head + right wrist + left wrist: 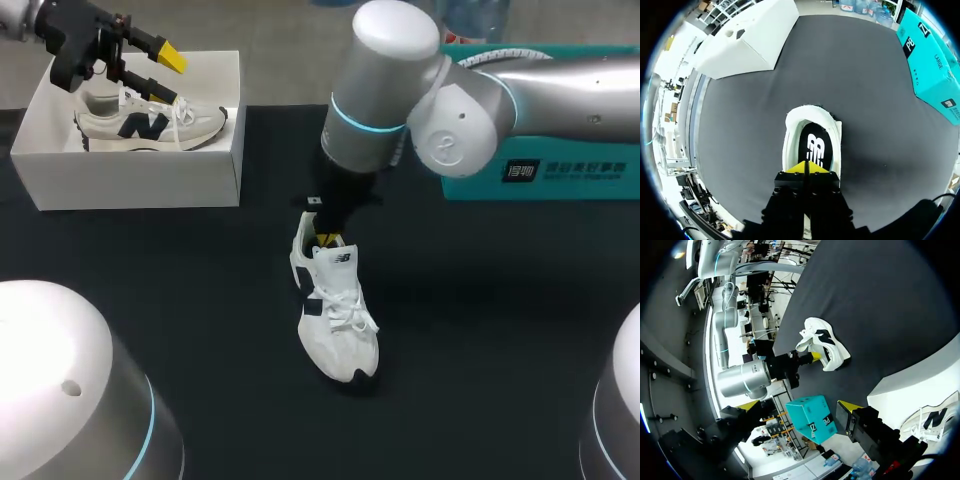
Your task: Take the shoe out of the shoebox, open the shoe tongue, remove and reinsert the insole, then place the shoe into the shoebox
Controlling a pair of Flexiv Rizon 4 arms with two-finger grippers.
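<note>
**Head view: one shoe out on the table, right gripper in its opening**

The white shoe (335,310) lies on the dark table (500,330), well apart from the white shoebox (130,170), toe pointing toward the robot. The right gripper (325,238) sits at the shoe's heel opening. In the right wrist view its yellow tips are pressed together at the tongue side of the black insole (815,147); whether they pinch it I cannot tell. The left gripper (158,78) hangs over the shoebox, fingers spread wide and grasping nothing. A second shoe (150,125) lies inside that box. A teal box (560,170) stands at the table's far right.
</note>
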